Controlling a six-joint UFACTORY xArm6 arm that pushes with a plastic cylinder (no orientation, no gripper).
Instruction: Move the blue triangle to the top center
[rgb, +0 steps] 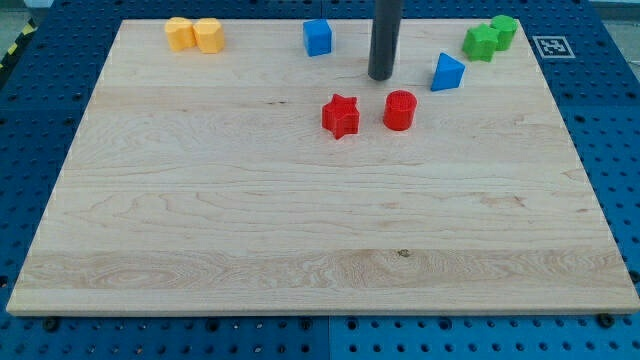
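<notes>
The blue triangle (448, 72) lies near the board's top, right of centre. My tip (381, 76) stands on the board at the top centre, apart from the triangle and to its left. A blue cube (317, 37) sits to the tip's upper left. A red cylinder (399, 110) lies just below and right of the tip. A red star (341, 116) lies below and left of it.
Two yellow blocks (194, 34) touch each other at the top left. Two green blocks (490, 38) sit together at the top right. The wooden board (300, 230) lies on a blue pegboard table, with a marker tag (551, 46) off its top right corner.
</notes>
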